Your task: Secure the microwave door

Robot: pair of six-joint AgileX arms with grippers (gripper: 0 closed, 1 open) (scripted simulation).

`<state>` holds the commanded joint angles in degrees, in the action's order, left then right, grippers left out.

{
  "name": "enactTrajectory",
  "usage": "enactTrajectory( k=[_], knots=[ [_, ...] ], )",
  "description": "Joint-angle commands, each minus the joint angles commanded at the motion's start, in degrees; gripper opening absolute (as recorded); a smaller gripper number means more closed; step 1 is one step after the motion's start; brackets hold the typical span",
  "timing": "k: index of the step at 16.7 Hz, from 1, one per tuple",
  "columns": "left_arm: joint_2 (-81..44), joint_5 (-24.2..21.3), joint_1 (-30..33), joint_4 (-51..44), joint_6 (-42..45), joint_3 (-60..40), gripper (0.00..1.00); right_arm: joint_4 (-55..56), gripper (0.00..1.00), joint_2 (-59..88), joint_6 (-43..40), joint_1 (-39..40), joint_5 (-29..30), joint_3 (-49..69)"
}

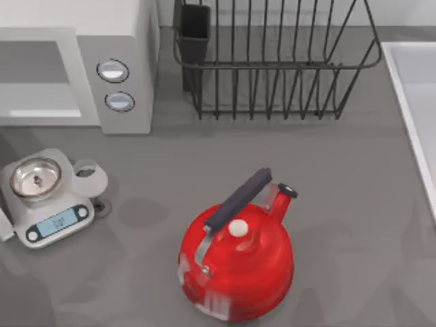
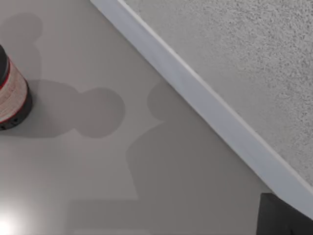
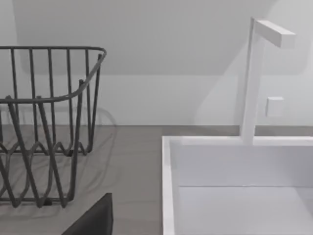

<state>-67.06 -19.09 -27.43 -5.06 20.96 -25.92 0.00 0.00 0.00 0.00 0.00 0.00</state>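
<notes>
Microwave (image 1: 75,65) sits at the far left of the tabletop (image 1: 340,177), its cavity facing forward; the microwave door is out of frame, so its angle cannot be told. Beside it stands the dish rack (image 1: 272,61), nearer the red kettle (image 1: 237,262), then the kitchen scale (image 1: 42,197) at the left edge. Closing well likely means pushing the door's outer edge flat until it seats. Only a fingertip of each tool is visible, so whether either is apart or together cannot be told.
</notes>
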Motion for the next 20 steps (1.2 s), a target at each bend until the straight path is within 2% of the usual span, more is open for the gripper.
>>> enactTrajectory(
  k=[2, 4, 12, 15, 20],
  knots=[
    [0.16, 0.74, 0.84, -0.02, -0.72, 0.11, 0.0, 0.0, 1.0, 0.0, 0.0, 0.0, 0.0, 0.0],
    [0.8, 3.29, 4.0, -0.07, -3.21, 0.52, 0.0, 0.0, 1.0, 0.0, 0.0, 0.0, 0.0, 0.0],
    [6.78, 19.88, 28.3, -0.27, -19.43, 3.86, 0.0, 0.0, 1.0, 0.0, 0.0, 0.0, 0.0, 0.0],
    [7.94, 22.36, 30.96, -0.28, -21.88, 4.46, 0.0, 0.0, 1.0, 0.0, 0.0, 0.0, 0.0, 0.0],
    [7.03, 21.91, 30.72, -0.62, -21.53, 3.36, 0.0, 0.0, 1.0, 0.0, 0.0, 0.0, 0.0, 0.0]
  ],
)
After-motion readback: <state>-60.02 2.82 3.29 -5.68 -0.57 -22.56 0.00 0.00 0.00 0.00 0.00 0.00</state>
